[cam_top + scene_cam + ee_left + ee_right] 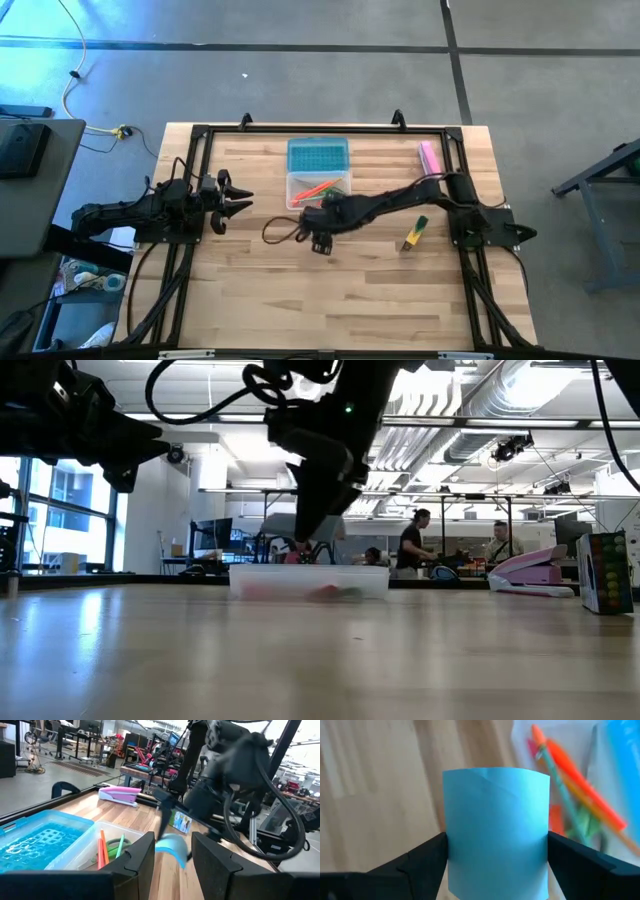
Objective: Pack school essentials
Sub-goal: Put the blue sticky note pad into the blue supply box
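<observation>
The light-blue notepad is clamped between the two dark fingers of the right gripper, which are closed onto its opposite edges so that the pad is bowed outward into a curve. In the left wrist view the same pad is seen curled and lifted off the table, hanging from the right gripper just beside the near edge of the clear storage box.

One box is present, with its blue lid hinged open and lying flat on the far side. Inside the box an orange-red pen, a thin pencil-like stick and the green-handled scissors are seen lying together; the exact count of thin sticks cannot be told.

One yellow-green-black small pack is left on the wood, well apart from the box on the right arm's side. One pink stapler lies near the far right corner of the table.

The left gripper is held above the table to the left of the box, with its two fingers spread apart and nothing between them.

In the low view two people are seen standing in the room far behind the table.
</observation>
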{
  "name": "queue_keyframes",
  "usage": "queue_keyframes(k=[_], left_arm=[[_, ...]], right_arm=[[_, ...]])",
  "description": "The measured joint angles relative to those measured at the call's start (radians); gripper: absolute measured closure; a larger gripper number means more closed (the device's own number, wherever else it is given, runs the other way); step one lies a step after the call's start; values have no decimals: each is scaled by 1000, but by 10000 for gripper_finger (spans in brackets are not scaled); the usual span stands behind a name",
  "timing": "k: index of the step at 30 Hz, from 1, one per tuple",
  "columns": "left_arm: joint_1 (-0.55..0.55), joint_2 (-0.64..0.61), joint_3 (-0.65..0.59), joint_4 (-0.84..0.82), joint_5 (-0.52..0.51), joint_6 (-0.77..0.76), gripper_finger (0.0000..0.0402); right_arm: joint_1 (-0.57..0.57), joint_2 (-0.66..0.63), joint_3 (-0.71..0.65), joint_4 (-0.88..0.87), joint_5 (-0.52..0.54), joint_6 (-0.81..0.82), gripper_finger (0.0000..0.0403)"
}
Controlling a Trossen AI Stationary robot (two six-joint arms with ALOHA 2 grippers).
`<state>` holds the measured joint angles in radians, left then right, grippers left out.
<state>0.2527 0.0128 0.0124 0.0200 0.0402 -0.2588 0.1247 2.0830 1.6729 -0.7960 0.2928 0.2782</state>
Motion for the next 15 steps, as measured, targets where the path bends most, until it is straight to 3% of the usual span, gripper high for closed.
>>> queue_keyframes(k=[15], left_arm=[[0, 0, 0, 0, 0, 0, 284]], right_arm=[[-220, -2, 9, -56, -42, -309, 93]])
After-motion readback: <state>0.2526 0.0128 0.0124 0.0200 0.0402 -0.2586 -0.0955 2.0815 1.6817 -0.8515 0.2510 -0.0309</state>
